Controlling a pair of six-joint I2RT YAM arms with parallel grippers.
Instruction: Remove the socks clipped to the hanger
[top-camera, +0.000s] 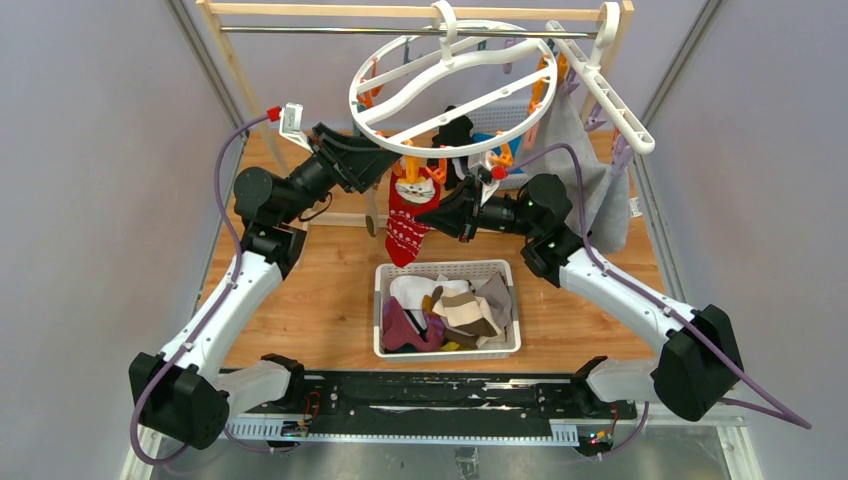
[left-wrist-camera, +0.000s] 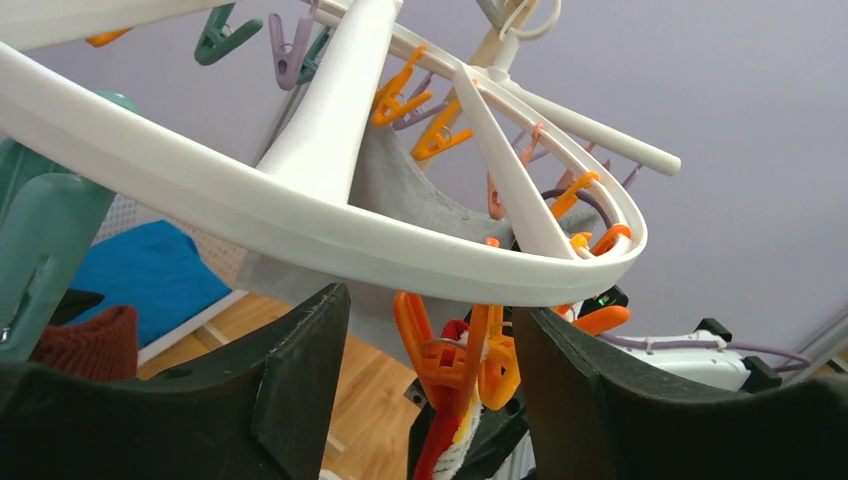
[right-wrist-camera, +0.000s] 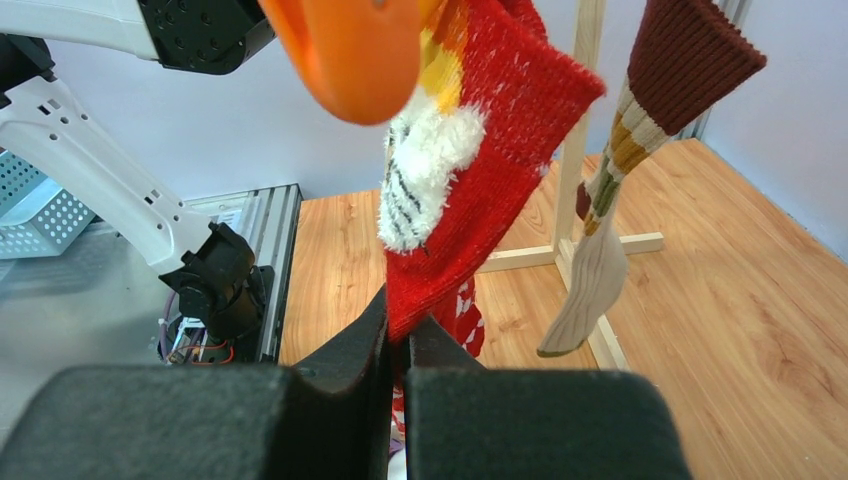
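Observation:
The round white hanger (top-camera: 450, 75) hangs tilted from a rod at the back. A red sock with a white pattern (top-camera: 407, 215) hangs from one of its orange clips (left-wrist-camera: 450, 350). My left gripper (left-wrist-camera: 430, 310) is open, with one finger on each side of that clip, just under the ring. My right gripper (right-wrist-camera: 400, 345) is shut on the middle of the red sock (right-wrist-camera: 470, 200), coming from the right (top-camera: 428, 213). A brown-and-cream striped sock (right-wrist-camera: 610, 240) hangs beside it. A dark sock (top-camera: 455, 130) hangs further back.
A white basket (top-camera: 445, 267) holding several loose socks stands on the wooden table below the red sock. A straight white clip rack (top-camera: 605, 85) with a grey cloth (top-camera: 590, 170) hangs at the right. A wooden stand post (right-wrist-camera: 572, 150) rises behind the socks.

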